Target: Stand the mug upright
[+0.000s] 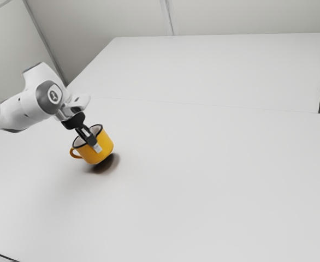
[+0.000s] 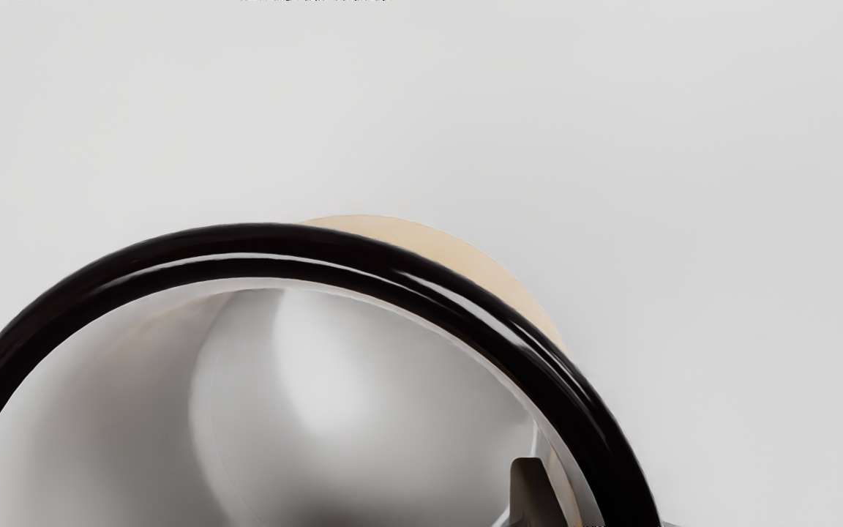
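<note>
With its rim clamped in the pincer (image 1: 95, 144), the mug (image 1: 106, 144) is located left of center in the exterior view's frame, above the desk (image 1: 209, 174). The pincer grips the wall at the rim (image 1: 99, 126): one finger is seated inside the cavity, the other bears on the outer face, where a light grey rectangular pad shows against the yellow.

The mug body is a short cylinder with a smooth, glossy yellow-orange exterior. The rim is a rounded black band. The handle (image 1: 75, 154) is a curved loop of the same yellow-orange, directed toward the exterior view's left. The mug is tilted, mouth toward the upper left of the frame, base toward the lower right. A soft-edged dark shadow (image 1: 103, 165) lies on the desk beneath it; contact between base and desk cannot be determined.

In the wrist view, the rim forms a broad glossy arc with narrow highlights. The interior is smooth, pale grey and reflective, with a circular floor outline. A matte, pale tan crescent (image 2: 458, 252) is exposed beyond the rim.

The arm (image 1: 26, 106) has smooth white rounded housings with grey joint covers and enters from the frame's left edge. The desk surface is flat, off-white and uniform in texture.
</note>
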Available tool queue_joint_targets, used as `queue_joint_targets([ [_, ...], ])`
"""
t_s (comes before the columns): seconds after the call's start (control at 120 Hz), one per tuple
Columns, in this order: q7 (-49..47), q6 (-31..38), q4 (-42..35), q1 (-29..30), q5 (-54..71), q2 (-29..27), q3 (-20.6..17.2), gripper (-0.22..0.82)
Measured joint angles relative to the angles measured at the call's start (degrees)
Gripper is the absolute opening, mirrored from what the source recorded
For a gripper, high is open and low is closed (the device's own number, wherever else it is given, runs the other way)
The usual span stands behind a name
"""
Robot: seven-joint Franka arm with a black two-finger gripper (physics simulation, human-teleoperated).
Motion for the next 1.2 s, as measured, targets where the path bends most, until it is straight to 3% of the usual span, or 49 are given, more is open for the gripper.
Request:
queue_joint_targets([
  [0.317, -0.73, 11.94, -10.17, 0.28, 8.62, -5.73, -4.27, -0.16],
  [0.667, -1.43, 16.28, -13.41, 0.35, 10.56, -6.48, -5.10, -0.15],
  [0.7, -1.42, 16.40, -13.50, 0.33, 10.51, -6.47, -5.08, -0.12],
  [0.842, -1.00, 16.43, -13.60, 0.18, 10.04, -6.05, -4.96, 0.20],
  [0.933, -0.77, 16.42, -13.60, 0.16, 9.92, -6.10, -4.96, 0.34],
  [1.2, -3.08, 16.25, -13.37, 0.42, 10.63, -7.01, -5.49, 0.53],
])
